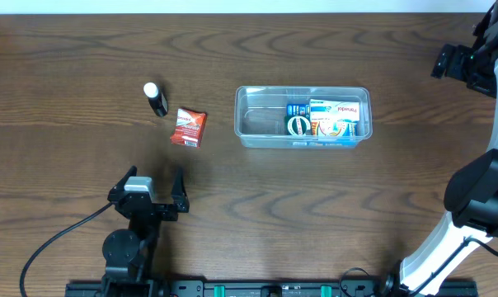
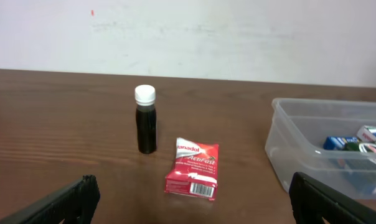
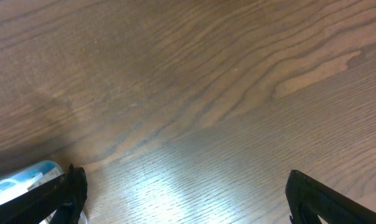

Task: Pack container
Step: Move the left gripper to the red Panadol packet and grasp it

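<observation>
Overhead, left claw (image 1: 155, 177) and right claw (image 3: 185, 196) gape apart, well apart from container (image 1: 261, 122).

red packet (image 2: 192, 169), printed Panadol, ActiFast beneath

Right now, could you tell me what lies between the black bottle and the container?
A red sachet lies between the bottle and the container, as the overhead view shows.

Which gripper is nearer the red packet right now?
Left. The left gripper hangs open just short of the red packet, on the robot's side. The right gripper is far off, beyond the container at the far right.
</observation>
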Available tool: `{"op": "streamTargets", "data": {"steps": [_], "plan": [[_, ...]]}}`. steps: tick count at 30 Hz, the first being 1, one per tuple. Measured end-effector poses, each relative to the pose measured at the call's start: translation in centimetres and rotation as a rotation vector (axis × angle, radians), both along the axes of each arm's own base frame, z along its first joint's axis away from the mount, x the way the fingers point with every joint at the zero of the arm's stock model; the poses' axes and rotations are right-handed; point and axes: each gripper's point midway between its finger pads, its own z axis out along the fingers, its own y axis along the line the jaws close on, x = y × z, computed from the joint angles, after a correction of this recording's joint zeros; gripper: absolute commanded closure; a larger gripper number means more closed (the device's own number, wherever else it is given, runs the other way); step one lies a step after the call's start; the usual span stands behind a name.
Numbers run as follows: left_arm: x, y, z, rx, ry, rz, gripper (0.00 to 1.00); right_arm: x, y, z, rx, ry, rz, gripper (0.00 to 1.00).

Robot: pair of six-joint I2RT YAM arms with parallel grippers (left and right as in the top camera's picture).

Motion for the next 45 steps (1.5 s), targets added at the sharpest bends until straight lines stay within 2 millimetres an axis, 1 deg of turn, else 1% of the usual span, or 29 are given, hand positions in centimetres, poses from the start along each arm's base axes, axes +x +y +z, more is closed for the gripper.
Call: {"op": "streamTargets", "data": {"steps": [3, 4, 5, 7, 10, 12, 14, 17, 18, 20, 24, 27, 30, 39, 45], "plan": [[0.0, -0.4, -1.3, 0.007, 0.088, -0.021, 0.02, 0.0, 0.0, 0.0, 0.001, 0.000, 0.000, 0.01], [0.0, -0.4, -1.5, 0.010, 0.135, -0.026, 0.02, 0.0, 0.0, 0.0, 0.002, -0.001, 0.001, 0.01], [0.1, -0.5, -1.4, 0.013, 0.171, -0.027, 0.02, 0.0, 0.1, 0.0, 0.003, 0.000, 0.001, 0.01], [0.5, -0.6, -0.3, 0.020, 0.248, -0.031, 0.02, 0.0, 0.1, 0.0, 0.004, 0.000, 0.002, 0.01], [1.9, -0.8, 1.9, 0.034, 0.360, -0.037, 0.02, 0.0, 0.1, 0.0, 0.007, -0.002, 0.002, 0.01], [3.3, -0.9, 2.5, 0.050, 0.452, -0.045, 0.02, 0.0, 0.1, 0.0, 0.006, -0.002, 0.002, 0.01], [5.2, -1.2, 2.4, 0.059, 0.548, -0.054, 0.02, 0.0, 0.1, 0.0, 0.007, -0.002, 0.003, 0.01], [8.2, -1.6, 0.2, 0.067, 0.689, -0.064, 0.02, 0.0, 0.1, 0.0, 0.008, -0.002, 0.003, 0.01], [9.2, -1.7, -0.9, 0.069, 0.727, -0.066, 0.02, 0.1, 0.1, 0.0, 0.007, -0.003, 0.003, 0.01], [10.5, -1.8, -3.0, 0.071, 0.784, -0.069, 0.02, 0.1, 0.1, 0.0, 0.007, -0.003, 0.003, 0.01], [11.9, -2.0, -6.9, 0.074, 0.859, -0.075, 0.02, 0.1, 0.1, 0.0, 0.007, -0.003, 0.003, 0.01], [12.3, -2.1, -8.5, 0.073, 0.887, -0.079, 0.02, 0.1, 0.1, 0.0, 0.007, -0.003, 0.003, 0.01], [12.9, -2.2, -8.8, 0.073, 0.874, -0.080, 0.02, 0.1, 0.1, 0.0, 0.007, -0.003, 0.003, 0.01], [14.1, -2.7, -8.1, 0.114, 0.811, -0.118, 0.02, 0.1, 0.1, 0.0, 0.007, -0.003, 0.003, 0.01], [14.6, -2.7, -9.2, 0.136, 0.815, -0.130, 0.02, 0.1, 0.1, 0.0, 0.007, -0.003, 0.003, 0.01]]}}
